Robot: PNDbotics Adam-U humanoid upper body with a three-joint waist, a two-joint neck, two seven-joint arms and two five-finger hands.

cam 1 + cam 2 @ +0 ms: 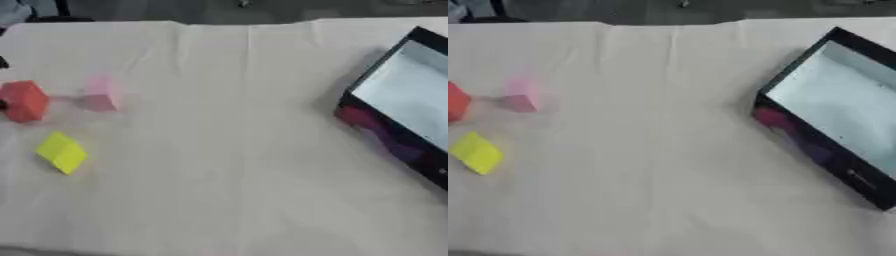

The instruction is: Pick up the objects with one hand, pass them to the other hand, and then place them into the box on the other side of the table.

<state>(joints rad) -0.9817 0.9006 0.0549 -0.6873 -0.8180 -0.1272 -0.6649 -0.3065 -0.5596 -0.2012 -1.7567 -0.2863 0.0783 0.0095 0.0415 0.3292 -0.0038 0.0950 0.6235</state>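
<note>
Three small blocks lie on the left of the cloth-covered table. A red block [24,101] sits at the far left, a pink block [101,93] just to its right, and a flat yellow block [61,152] nearer to me. A dark box [815,145] with a pale inside [846,107] stands on the right side, turned at an angle. Only the fingertips of my left hand show, at the left edge of the left eye view.
A beige cloth [227,165] with faint fold lines covers the table. Between the blocks and the box lies a broad stretch of cloth. Beyond the table's far edge is dark floor [262,7]. A small dark shape [3,62] shows at the left edge.
</note>
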